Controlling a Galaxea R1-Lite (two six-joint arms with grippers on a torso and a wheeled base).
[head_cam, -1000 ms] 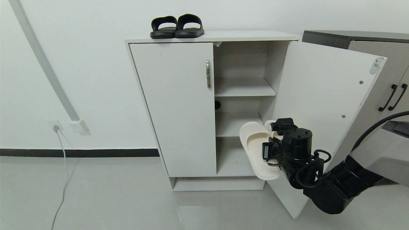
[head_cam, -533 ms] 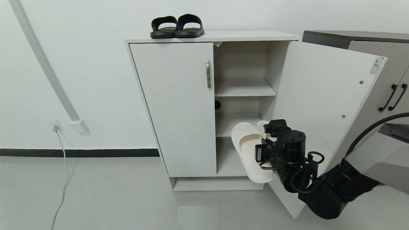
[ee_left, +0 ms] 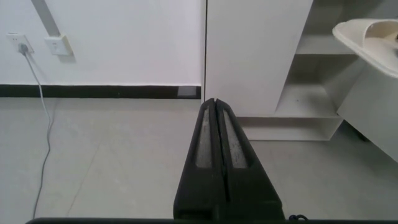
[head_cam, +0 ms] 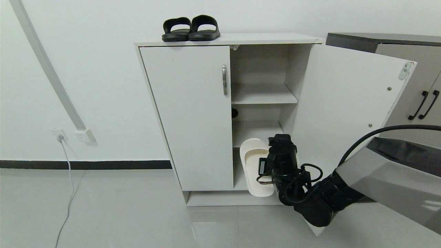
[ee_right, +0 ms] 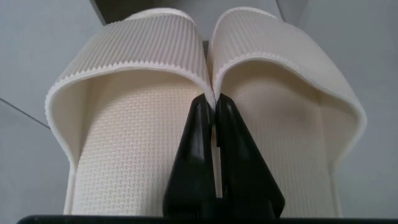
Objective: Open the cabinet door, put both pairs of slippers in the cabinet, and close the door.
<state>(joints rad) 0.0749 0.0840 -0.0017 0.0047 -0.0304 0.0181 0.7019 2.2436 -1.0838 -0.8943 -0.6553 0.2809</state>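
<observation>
White cabinet [head_cam: 186, 117] against the wall, left door shut, right door [head_cam: 344, 113] swung wide open. On the cabinet top, toward the left, black slippers [head_cam: 191, 29] side by side. At the open half, level with the bottom compartment, cream slippers [head_cam: 253, 165], steeply tilted, possibly just past the front edge. Right tool [ee_right: 214, 109] clamped on both inner edges of the cream pair. Left tool [ee_left: 214, 106] closed on nothing, low over the floor, well apart from the cabinet.

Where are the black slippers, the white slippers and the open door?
black slippers [head_cam: 190, 35], head view, where the two soles meet.
white slippers [head_cam: 252, 168], head view, footbed of the nearer one.
open door [head_cam: 344, 103], head view, bare inner face.
</observation>
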